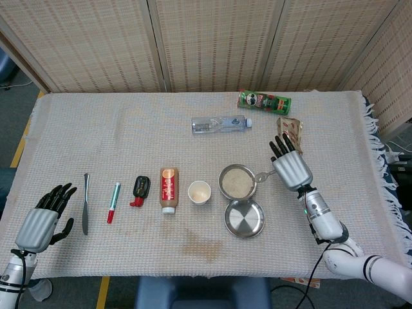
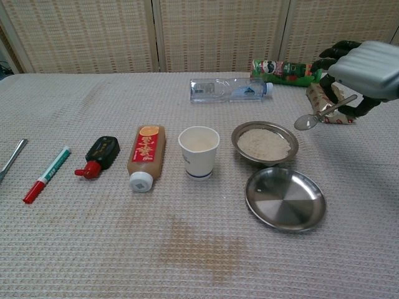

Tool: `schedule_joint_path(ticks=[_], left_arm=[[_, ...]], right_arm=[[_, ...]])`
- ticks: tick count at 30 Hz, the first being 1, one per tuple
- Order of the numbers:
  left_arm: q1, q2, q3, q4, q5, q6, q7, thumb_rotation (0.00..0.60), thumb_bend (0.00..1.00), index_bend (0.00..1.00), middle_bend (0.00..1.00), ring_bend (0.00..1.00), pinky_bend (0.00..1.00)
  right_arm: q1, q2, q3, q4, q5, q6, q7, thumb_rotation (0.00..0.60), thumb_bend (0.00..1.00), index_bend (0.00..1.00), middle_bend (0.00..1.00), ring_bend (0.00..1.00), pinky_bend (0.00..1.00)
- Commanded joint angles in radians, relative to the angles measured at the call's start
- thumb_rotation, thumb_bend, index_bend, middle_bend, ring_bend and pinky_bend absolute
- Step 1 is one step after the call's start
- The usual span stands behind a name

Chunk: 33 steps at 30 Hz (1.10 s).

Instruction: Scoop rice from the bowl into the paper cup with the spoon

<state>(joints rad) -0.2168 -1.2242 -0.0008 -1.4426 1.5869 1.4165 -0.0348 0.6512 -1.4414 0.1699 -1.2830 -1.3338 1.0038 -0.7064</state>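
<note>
Beside bowl (image 2: pixel 265 144), spoon (image 2: pixel 315 116) in right hand (image 2: pixel 363 67) fingers (image 2: pixel 329 64)

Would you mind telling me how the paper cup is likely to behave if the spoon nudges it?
The paper cup is probably light, holding only a little rice, so it may slide or tip. It stands upright and tall on textured cloth, which might catch its base and favour tipping.

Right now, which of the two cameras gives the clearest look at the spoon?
The chest view: the spoon shows side-on, its scoop hanging just right of the rice bowl, its handle held by the right hand. In the head view the spoon is small and mostly tucked under that hand.
</note>
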Motion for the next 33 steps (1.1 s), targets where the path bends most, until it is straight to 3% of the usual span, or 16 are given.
schedule_joint_path(ticks=[1, 9, 33], left_arm=[[0.000, 0.000, 0.000, -0.001, 0.000, 0.000, 0.002, 0.600, 0.48, 0.00, 0.00, 0.00, 0.17], [0.002, 0.004, 0.002, 0.000, 0.006, 0.008, -0.009, 0.600, 0.48, 0.00, 0.00, 0.00, 0.17], [0.002, 0.009, 0.001, 0.002, 0.007, 0.008, -0.022, 0.600, 0.48, 0.00, 0.00, 0.00, 0.17]], right_arm=[[0.064, -0.017, -0.006, -0.017, 0.036, -0.058, -0.186, 0.600, 0.40, 0.74, 0.13, 0.00, 0.00], [0.119, -0.067, -0.034, -0.032, 0.096, -0.087, -0.399, 0.600, 0.40, 0.74, 0.13, 0.00, 0.00], [0.226, -0.127, -0.080, -0.063, 0.227, -0.100, -0.606, 0.600, 0.41, 0.75, 0.14, 0.00, 0.00]])
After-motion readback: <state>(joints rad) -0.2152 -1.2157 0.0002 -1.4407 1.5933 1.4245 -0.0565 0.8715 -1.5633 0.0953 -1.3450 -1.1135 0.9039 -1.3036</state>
